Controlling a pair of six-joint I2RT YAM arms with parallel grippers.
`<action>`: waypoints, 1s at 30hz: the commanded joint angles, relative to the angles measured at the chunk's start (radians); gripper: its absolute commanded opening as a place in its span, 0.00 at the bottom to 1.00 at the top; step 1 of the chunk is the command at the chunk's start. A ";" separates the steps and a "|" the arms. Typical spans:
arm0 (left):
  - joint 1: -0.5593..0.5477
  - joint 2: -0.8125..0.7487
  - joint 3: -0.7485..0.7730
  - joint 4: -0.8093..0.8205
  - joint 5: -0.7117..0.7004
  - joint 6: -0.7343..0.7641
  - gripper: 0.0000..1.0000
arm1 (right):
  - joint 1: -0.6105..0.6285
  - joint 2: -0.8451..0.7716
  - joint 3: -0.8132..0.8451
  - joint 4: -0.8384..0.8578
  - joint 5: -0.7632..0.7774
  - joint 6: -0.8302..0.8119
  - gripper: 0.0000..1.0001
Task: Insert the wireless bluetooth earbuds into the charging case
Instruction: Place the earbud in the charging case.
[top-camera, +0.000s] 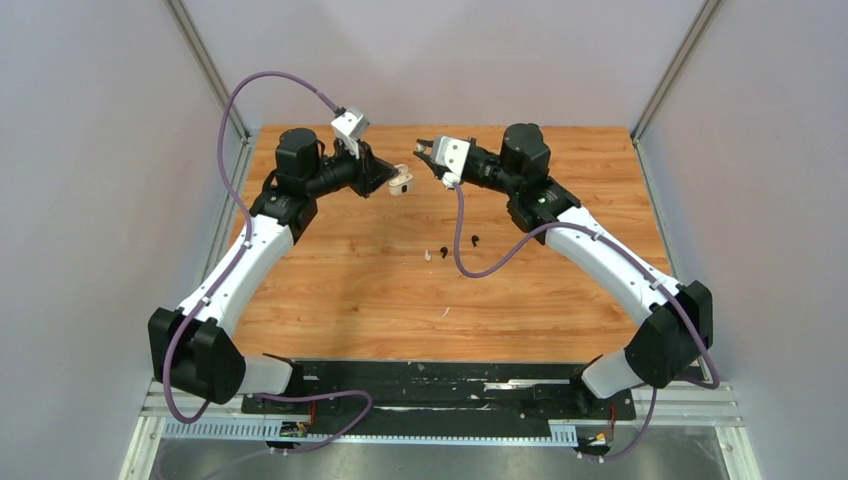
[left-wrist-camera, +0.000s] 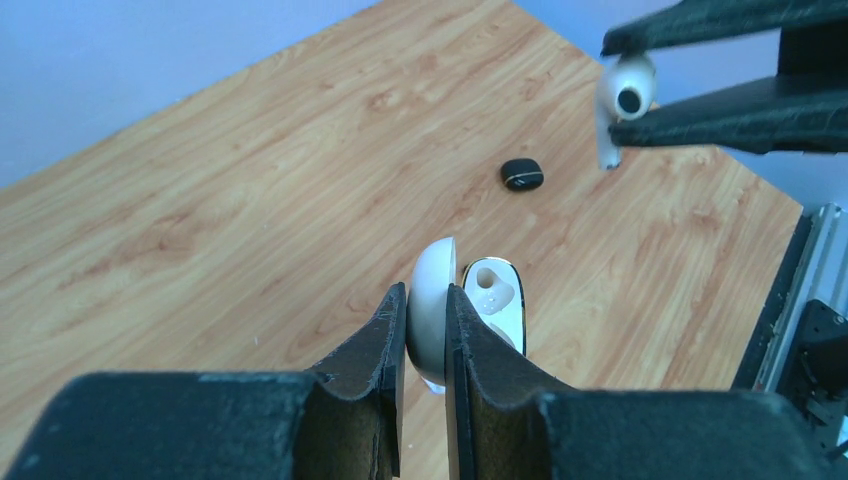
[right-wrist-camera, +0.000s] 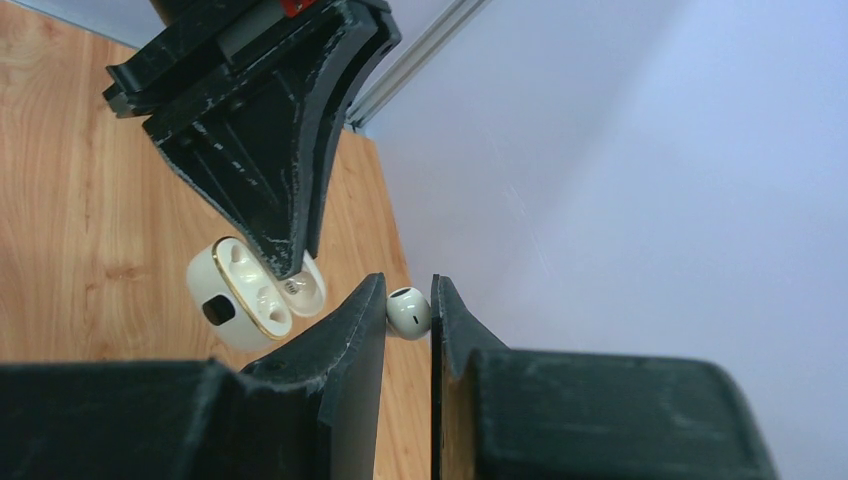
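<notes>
Earbud (right-wrist-camera: 408, 312), white, sits pinched in right end effector (right-wrist-camera: 409, 293), above the table (top-camera: 350, 290); open case (right-wrist-camera: 250, 300), clamped by one half in left end effector (left-wrist-camera: 425, 305), hangs just to its left, not touching, sockets seemingly facing it.

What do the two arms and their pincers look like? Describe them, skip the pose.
The left arm and right arm have white shells between chunky black joints. A purple cable loops along each. A small white box sits at each wrist. The left pincer and right pincer have black, wedge-shaped fingers with scuffed, pale-worn edges.
</notes>
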 joint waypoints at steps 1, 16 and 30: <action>-0.007 -0.053 -0.007 0.116 -0.013 -0.014 0.00 | 0.019 -0.040 -0.025 0.067 -0.064 -0.047 0.00; -0.017 -0.038 0.025 0.161 0.031 -0.049 0.00 | 0.042 -0.026 -0.040 0.034 -0.087 -0.185 0.00; -0.017 -0.050 0.009 0.199 0.067 -0.063 0.00 | 0.052 0.012 -0.017 -0.028 -0.073 -0.240 0.00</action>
